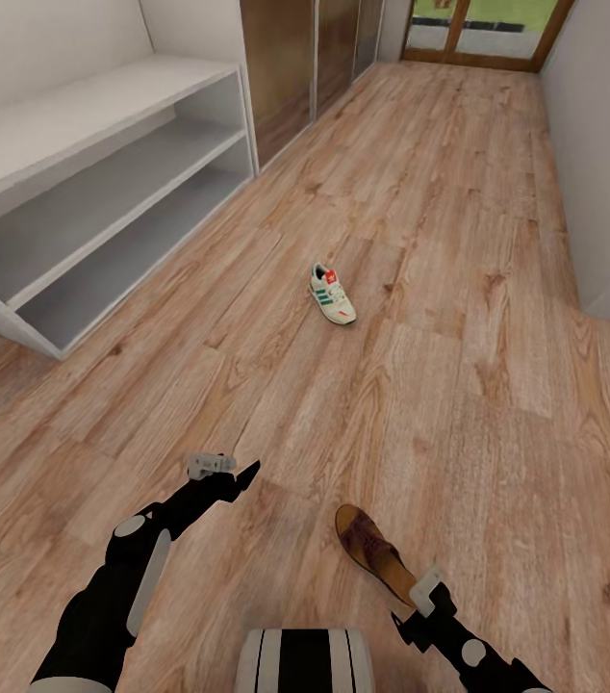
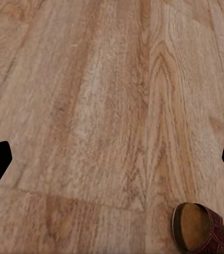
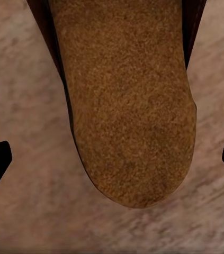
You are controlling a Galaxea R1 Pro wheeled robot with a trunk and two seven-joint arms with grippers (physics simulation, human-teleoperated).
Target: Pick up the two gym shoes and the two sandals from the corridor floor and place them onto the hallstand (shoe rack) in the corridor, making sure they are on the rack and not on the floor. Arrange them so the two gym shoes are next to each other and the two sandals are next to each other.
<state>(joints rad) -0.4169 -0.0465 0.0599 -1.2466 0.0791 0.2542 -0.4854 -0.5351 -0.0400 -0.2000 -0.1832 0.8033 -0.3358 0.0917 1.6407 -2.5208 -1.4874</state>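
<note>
Sandal (image 3: 125, 100): one lies flat on the corridor floor (image 1: 459, 289), near the robot and right of centre, heel end nearest the right gripper (image 1: 419, 604). In the right wrist view the tan footbed sits squarely between the two dark finger tips at the frame edges, so these jaws stand spread wide, directly above the heel and apparently not touching it. The left gripper (image 1: 233, 474) hangs over bare planks just left of the sandal, jaws likewise spread and empty.

Judgement: the step in hand is the grasp of this sandal. Lower straight down, keep the heel centred, and close across the sole's width before lifting.

One gym shoe (image 1: 333, 295) rests farther out, mid-corridor. The hallstand (image 1: 74, 144) stands far left, shelves open.
</note>
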